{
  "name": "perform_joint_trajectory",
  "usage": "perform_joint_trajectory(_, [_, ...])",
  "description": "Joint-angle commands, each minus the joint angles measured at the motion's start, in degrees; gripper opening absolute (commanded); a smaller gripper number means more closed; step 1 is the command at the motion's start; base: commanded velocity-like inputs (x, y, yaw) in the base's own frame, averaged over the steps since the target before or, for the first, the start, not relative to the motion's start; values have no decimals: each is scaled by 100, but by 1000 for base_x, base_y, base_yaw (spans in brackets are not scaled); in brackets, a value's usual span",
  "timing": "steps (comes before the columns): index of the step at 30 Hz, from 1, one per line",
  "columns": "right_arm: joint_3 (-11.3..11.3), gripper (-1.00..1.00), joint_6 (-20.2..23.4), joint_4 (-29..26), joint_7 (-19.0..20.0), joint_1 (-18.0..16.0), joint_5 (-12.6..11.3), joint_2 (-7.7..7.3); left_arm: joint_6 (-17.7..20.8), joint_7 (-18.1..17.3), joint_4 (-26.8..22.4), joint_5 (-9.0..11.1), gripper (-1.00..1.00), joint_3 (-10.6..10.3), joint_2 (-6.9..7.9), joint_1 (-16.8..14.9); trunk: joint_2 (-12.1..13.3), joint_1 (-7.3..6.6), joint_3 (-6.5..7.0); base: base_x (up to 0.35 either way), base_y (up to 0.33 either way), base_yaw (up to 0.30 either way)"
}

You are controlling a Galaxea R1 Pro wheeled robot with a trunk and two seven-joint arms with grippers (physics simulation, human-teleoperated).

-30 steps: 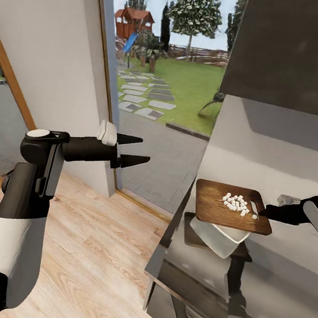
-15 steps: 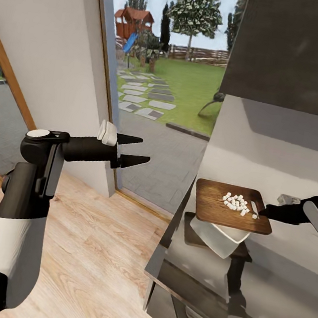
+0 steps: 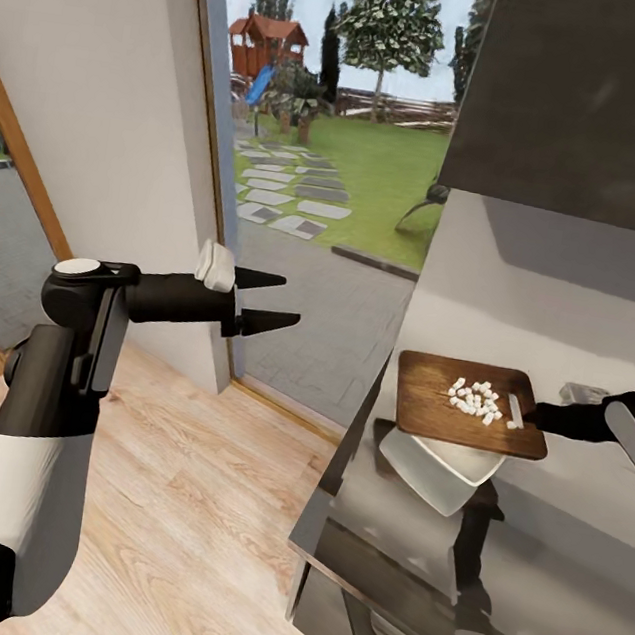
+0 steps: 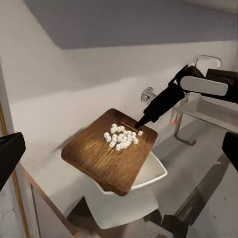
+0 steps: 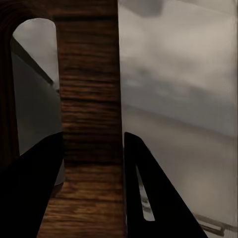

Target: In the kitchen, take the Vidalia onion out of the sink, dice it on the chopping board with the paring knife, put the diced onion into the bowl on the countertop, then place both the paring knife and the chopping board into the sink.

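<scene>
The right tool [image 3: 538,417] pinches the chopping board [image 3: 450,419] at its slot-handle end, one finger either side of the wood in the right wrist view. The board is held in the air, reaching left from the tool along its long axis, roughly level, directly over the bowl [image 3: 438,463] on the bench [image 3: 547,552]. The diced onion [image 3: 475,400] sits on the board's right half, near the tool. To tip the cubes out, the board must tilt down toward the bowl below. The left tool [image 3: 277,302] hangs spread and empty, far left over the wooden floor [image 3: 191,502], well apart.
</scene>
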Motion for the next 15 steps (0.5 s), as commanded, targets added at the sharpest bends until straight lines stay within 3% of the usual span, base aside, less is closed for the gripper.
perform_joint_trajectory(1, [21, -100, -4, -3, 20, -9, 15, -6, 60, -40, -3, -29, 100, -4, -4, -7, -12, 4, -12, 0, 0, 0])
perform_joint_trajectory(7, [28, -100, -423, -3, 9, -10, 15, -7, 60, -40, -3, -31, 100, -22, -5, -7, -12, 4, -12, 0, 0, 0])
perform_joint_trajectory(15, [38, -100, -484, -3, 8, -9, 15, -6, 59, -40, -3, -29, 100, -23, -7, -7, -12, 4, -12, 0, 0, 0])
